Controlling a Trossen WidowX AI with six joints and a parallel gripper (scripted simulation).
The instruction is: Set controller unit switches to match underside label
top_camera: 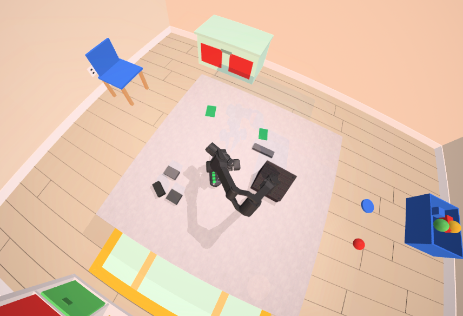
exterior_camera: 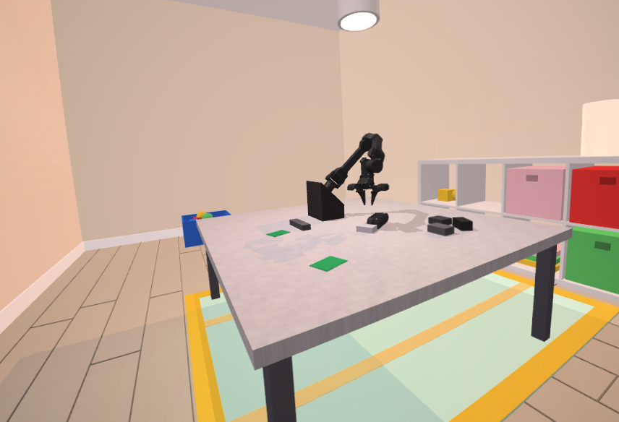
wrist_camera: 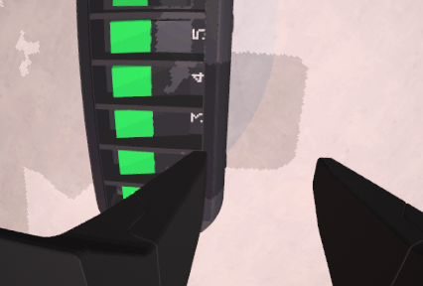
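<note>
The dark grey controller unit (top_camera: 214,180) (exterior_camera: 378,218) (wrist_camera: 216,97) sits with its switches facing up, so its underside label is hidden. In the wrist view the numbers 3 to 6 are readable, and each of these switches shows its green end at left and dark end at right. Two more green ends show below them, the lowest partly behind a finger. How each rocker tilts is hard to tell. My gripper (exterior_camera: 368,203) (wrist_camera: 261,169) is open and empty above the unit. In the wrist view its left finger overlaps the unit's lower part and its right finger is beyond the right side.
A pale module (exterior_camera: 366,228) lies close beside the unit. Three dark blocks (top_camera: 171,172) (top_camera: 158,189) (top_camera: 173,196) lie in a group to one side. A dark bar (top_camera: 263,150) (exterior_camera: 299,224) lies near the arm's base (exterior_camera: 322,204). Two green squares (top_camera: 210,111) (top_camera: 263,134) lie flat on the bench.
</note>
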